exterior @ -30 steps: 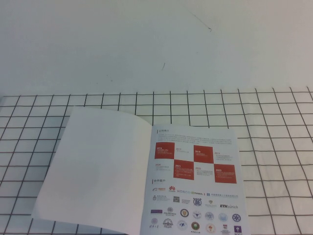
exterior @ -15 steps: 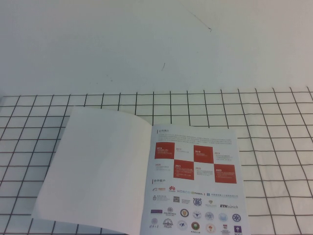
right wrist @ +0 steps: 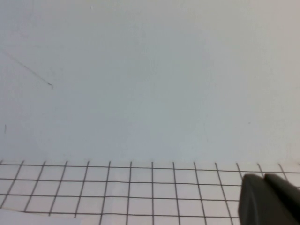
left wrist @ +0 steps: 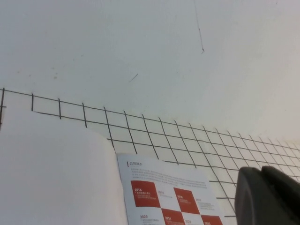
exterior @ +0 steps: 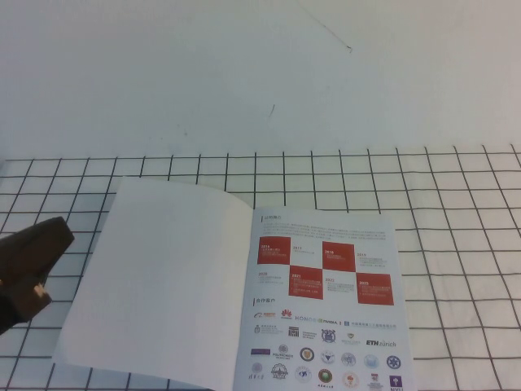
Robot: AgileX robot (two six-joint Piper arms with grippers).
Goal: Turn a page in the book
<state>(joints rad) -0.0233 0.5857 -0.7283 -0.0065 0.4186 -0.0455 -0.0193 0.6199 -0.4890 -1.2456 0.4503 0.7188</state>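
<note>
The book (exterior: 236, 285) lies open on the gridded table. Its right-hand page (exterior: 326, 305) shows red squares above rows of small logos. The left-hand sheet (exterior: 163, 277) is blank white and bulges up a little near the spine. My left gripper (exterior: 32, 265) is at the lower left, beside the blank sheet's left edge, with its fingers together and empty. In the left wrist view the gripper (left wrist: 260, 171) is at the lower right, beside the printed page (left wrist: 164, 197). My right gripper (right wrist: 263, 177) shows only in the right wrist view, shut and empty, over bare grid.
The table top (exterior: 456, 244) carries a black grid under and around the book. Beyond the grid a plain white surface (exterior: 260, 73) runs to the back, marked only by a few thin dark scratches.
My left gripper has come into the high view at the lower left, beside the blank sheet. The book has not moved.
</note>
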